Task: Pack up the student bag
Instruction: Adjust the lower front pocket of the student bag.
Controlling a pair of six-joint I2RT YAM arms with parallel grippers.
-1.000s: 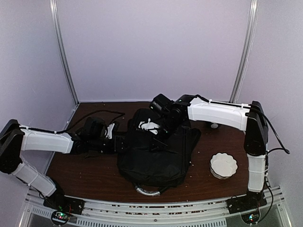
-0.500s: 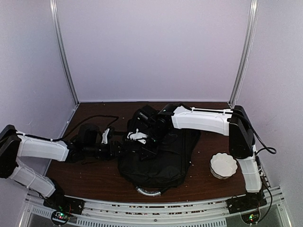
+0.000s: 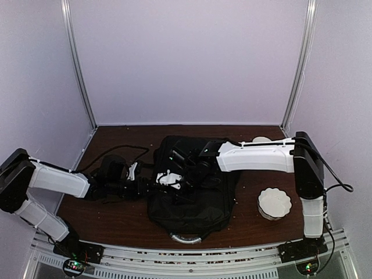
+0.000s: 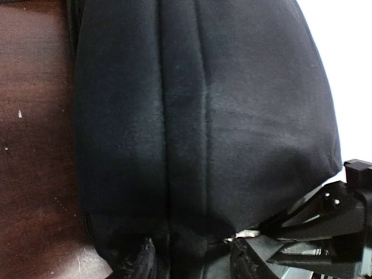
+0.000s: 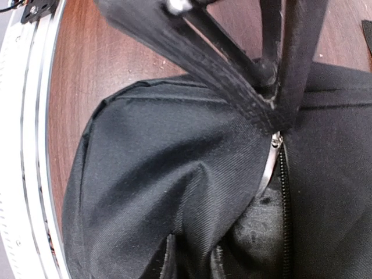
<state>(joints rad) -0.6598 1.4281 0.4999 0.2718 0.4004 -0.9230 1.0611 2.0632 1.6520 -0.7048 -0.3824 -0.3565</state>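
The student bag, a large black fabric backpack, lies in the middle of the table with its grey handle toward the near edge. My left gripper is at the bag's left edge. In the left wrist view black bag fabric fills the frame, and a fold of it sits between the fingers. My right gripper is on the bag's left part. In the right wrist view its fingers pinch a ridge of bag fabric beside a zipper with a silver pull.
A white fluted bowl stands right of the bag. A small white object lies behind the right arm. A black cable loops at the back left. The left gripper's black fingers cross the top of the right wrist view. The metal rail runs along the table's near edge.
The right arm swung left and down onto the bag's left part, its fingers narrowing on fabric. The left gripper stayed at the bag's edge. The bag's top shifted.
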